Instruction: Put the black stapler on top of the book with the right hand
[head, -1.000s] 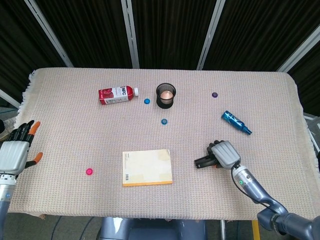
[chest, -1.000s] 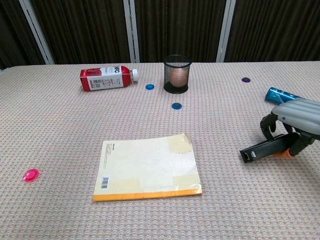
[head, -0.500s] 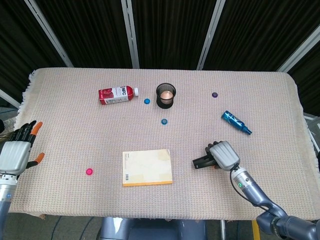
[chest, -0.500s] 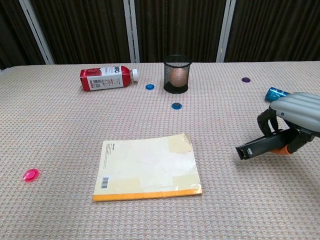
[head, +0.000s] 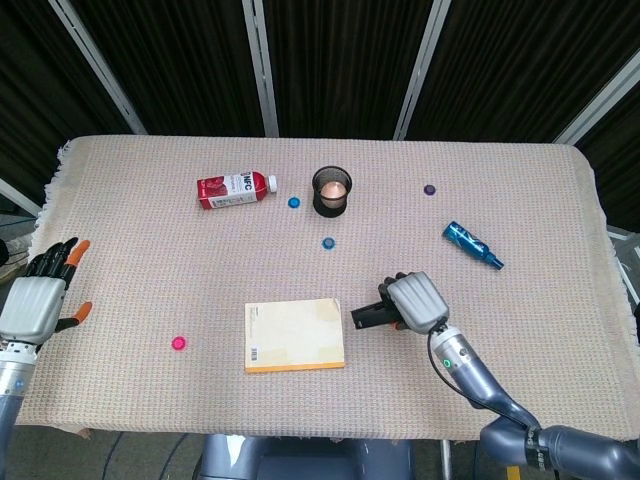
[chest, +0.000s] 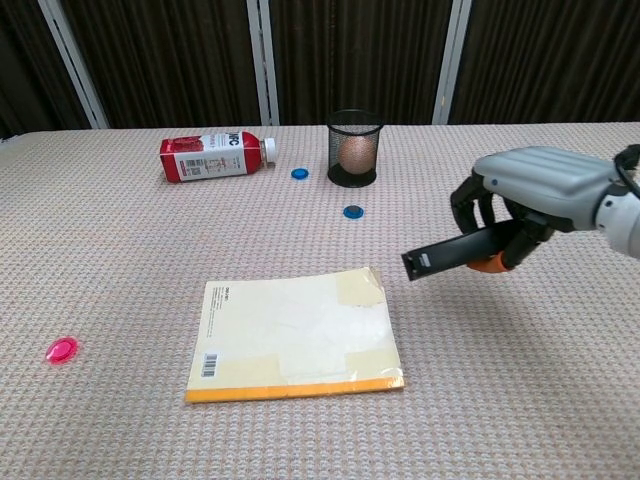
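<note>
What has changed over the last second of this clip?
The right hand, holding the black stapler, has lifted it off the cloth and carried it leftward, so its tip now sits just short of the book's right edge. The left hand stayed open at the table's left edge. The book, red bottle and mesh cup have not moved.

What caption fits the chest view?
Right hand carries the black stapler above the table, just short of the book.

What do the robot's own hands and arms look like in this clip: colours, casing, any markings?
The right hand has a ribbed silver-grey back shell, black fingers and an orange pad at the thumb. Its forearm is metallic blue-grey with a small green light. The left hand matches: grey shell, black fingers, orange tips.
</note>
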